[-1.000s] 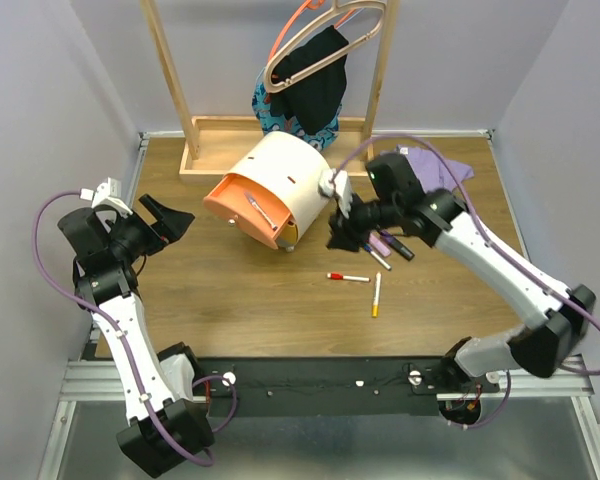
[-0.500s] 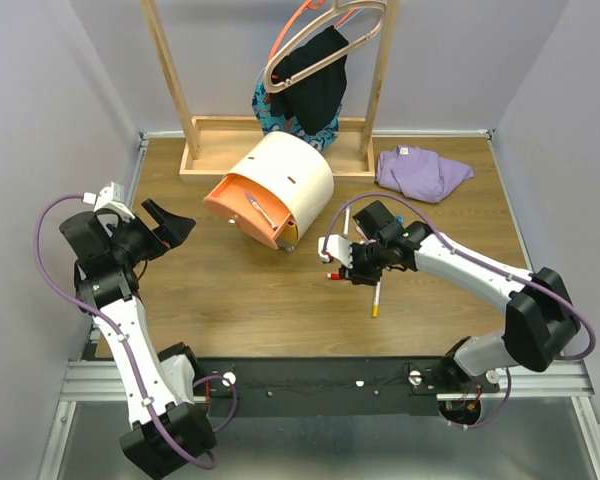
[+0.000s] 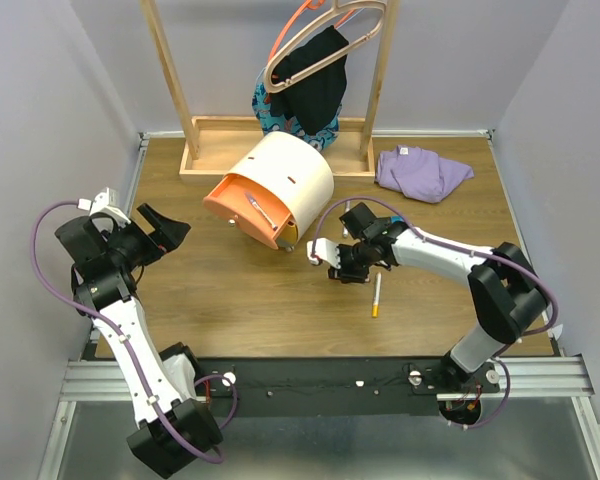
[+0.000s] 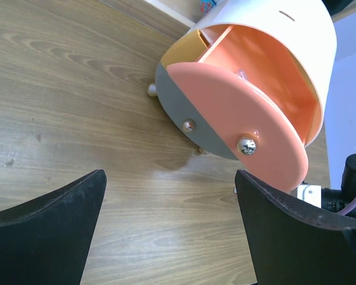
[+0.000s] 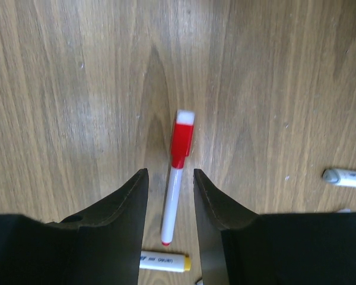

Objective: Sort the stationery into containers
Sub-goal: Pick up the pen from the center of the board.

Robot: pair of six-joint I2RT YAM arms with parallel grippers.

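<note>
Orange-tipped pen (image 3: 376, 296): nearest you, loose on the table (image 3: 230, 300), just right of the right gripper. Not sorted yet.
Right gripper (image 5: 169, 178): low over the wood, jaws part-spread, one each side of the red pen (image 5: 177, 172). A gap shows on both sides, so nothing is pinched. The fingers sit across the white barrel below the cap, so closing should catch it square.
Red pen: flat on the table between those jaws, cap pointing away from the wrist. My read is that this is the piece in hand: close, lift, carry to the open drawer. Watch for the round barrel rolling as the jaws meet.
White pen (image 5: 347, 177): at the edge of the right wrist view, apart from the jaws.
Left gripper (image 4: 170, 178): jaws spread full, empty, held off the table at left and aimed at the drawer fronts. It looks parked clear of the right arm's path, and placed to steady the chest if you need that.
Chest (image 3: 285, 170): cream drum, mid-table, drawer fronts turned near-left.
Orange drawer (image 4: 267, 77): pulled out. The top view shows one slim pen (image 3: 259, 210) lying in it.
Yellow drawer (image 4: 184, 50): only an edge shows beside the orange one, so I cannot tell the contents.
Cloth (image 3: 420, 170): purple, far right, not part of the sort.
Rack (image 3: 210, 150): wooden, at the back behind the chest, clothes hanging on it.
</note>
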